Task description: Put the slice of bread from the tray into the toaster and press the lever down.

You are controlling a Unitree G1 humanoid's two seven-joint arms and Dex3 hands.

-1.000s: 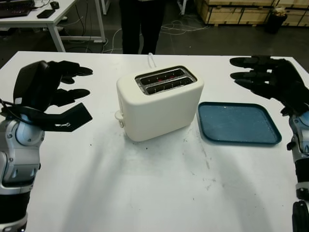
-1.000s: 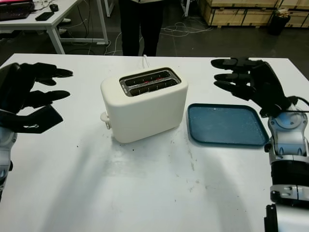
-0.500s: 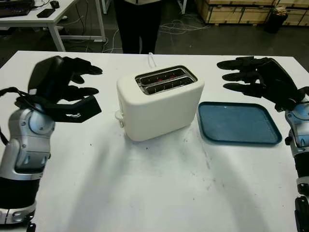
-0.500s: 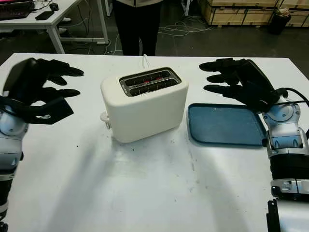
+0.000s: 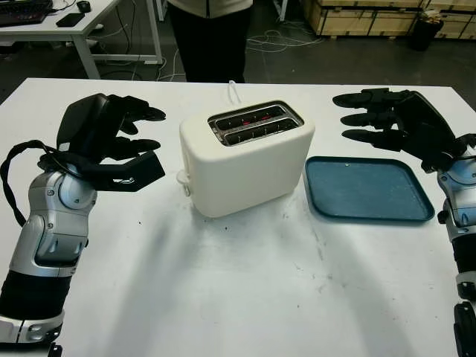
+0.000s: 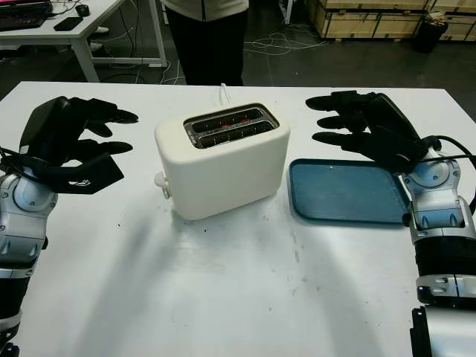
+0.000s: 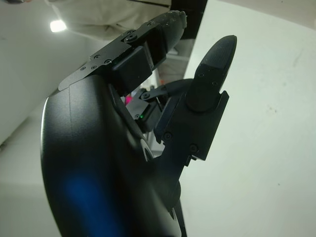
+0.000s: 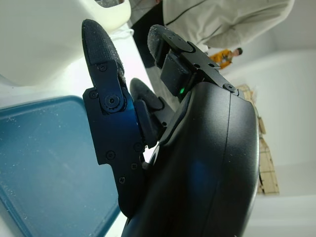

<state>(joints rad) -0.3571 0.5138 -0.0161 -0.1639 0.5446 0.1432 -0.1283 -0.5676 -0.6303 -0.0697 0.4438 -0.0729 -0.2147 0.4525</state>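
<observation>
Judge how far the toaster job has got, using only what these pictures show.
Done: the toaster looks switched on, its slots glowing red. The tray holds no bread, and no slice stands out of the toaster. In hand: nothing; the left hand and right hand hover open either side. Left: nothing visibly; the lever looks pressed down.

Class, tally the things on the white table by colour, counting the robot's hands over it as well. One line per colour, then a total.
Cream: 1, the toaster
Blue: 1, the tray, holding no bread
Black: 2, the left hand and right hand, both open
Total: 4
</observation>
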